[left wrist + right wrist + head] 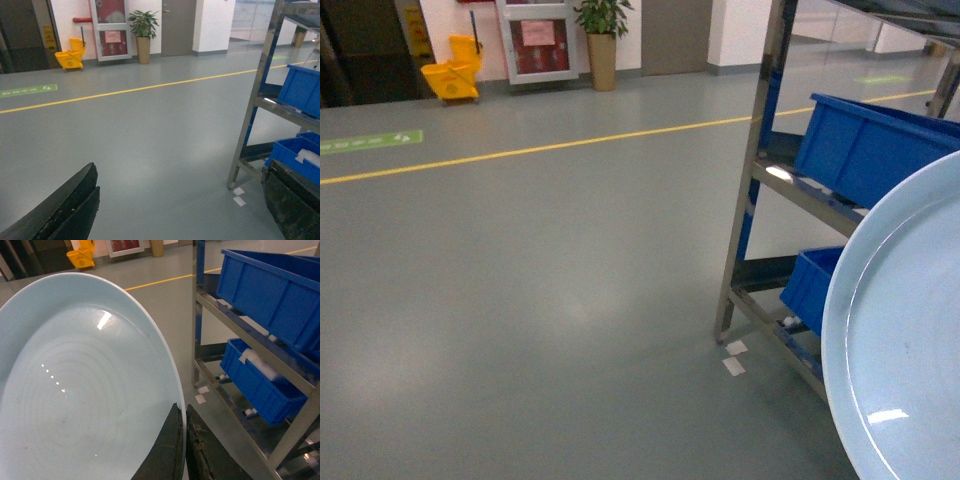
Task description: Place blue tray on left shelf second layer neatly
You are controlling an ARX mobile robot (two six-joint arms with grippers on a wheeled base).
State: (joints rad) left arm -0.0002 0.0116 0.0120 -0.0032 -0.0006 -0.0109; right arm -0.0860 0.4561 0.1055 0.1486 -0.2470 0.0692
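Two grippers show, each only in its own wrist view. The right gripper (184, 440) is clenched on the rim of the blue tray (75, 390), its dark fingers (170, 450) pinching the near-right edge of the dish. The tray is held up in the air, tilted, its glossy inner face toward the camera; in the head view it fills the lower right corner (910, 340), in front of the steel rack (750, 200).

The left gripper (180, 200) is released, its two black fingers (70, 205) spread wide apart at the bottom corners of its view, with nothing but grey floor (150, 140) between them.

The rack stands on the floor behind the tray. Its second layer (250, 335) of flat steel bars carries a dark-blue crate (270, 285); a second blue crate (260, 380) sits on the tier below. The tray is well apart from both tiers, touching neither.

Two small white scraps (733, 358) lie on the floor just beside the rack's near post. A yellow line (520, 150) crosses the floor farther back, with a yellow mop bucket (453, 75) and a potted plant (602, 40) at the far wall.
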